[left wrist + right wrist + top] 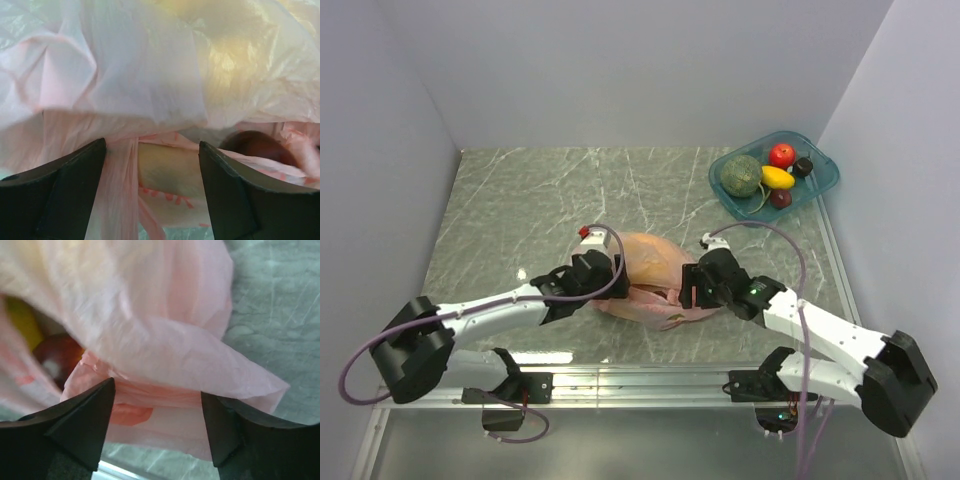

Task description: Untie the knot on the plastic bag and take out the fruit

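The plastic bag (645, 270) lies crumpled on the grey marbled bench (520, 200), a little below the centre of the top view, between the 2 arms. The left claw (608, 272) is at the bag's left edge and the right claw (692, 287) at its right edge, both low against the plastic.

In the left wrist view the 2 dark fingers (70, 185) stand well apart. A narrow pink strip (125, 175) runs down the gap near the left one, and the fingers do not close on it. In the right wrist view the fingers (80, 425) are likewise spread, with a fold of pink plastic lying across the gap unclamped.

The fruit (165, 170) is inside the bag: a yellowish piece and a dark red round one (252, 145) show through the film.

The teal tray (823, 183) sits in the upper right of the top view, holding a dull-green melon (741, 174), a red apple (781, 154) and smaller pieces.
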Motion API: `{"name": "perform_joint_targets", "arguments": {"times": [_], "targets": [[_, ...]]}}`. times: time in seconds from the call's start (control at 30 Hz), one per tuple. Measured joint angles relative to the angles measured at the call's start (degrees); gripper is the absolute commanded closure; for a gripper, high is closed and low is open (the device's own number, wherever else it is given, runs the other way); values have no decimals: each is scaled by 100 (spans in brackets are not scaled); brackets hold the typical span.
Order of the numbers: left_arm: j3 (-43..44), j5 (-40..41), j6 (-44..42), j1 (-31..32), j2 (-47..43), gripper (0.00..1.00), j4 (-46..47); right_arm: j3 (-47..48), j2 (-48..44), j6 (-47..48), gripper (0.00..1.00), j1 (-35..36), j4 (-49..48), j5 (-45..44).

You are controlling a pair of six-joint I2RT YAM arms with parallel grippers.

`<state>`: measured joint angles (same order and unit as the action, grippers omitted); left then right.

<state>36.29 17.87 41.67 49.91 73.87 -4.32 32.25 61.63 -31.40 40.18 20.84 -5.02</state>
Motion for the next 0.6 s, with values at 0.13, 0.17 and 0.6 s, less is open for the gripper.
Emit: {"name": "perform_joint_targets", "arguments": {"times": [0.13,0.17,0.6], "targets": [[-31,-66,-175,9,-446,16,48,636,-341,254,27,212,444,17],[-31,-98,-258,28,-599,16,74,841,-350,308,28,219,503,17],[50,-1235,-1980,479,-1364,20,973,2404,654,1720,24,205,577,59]]}}
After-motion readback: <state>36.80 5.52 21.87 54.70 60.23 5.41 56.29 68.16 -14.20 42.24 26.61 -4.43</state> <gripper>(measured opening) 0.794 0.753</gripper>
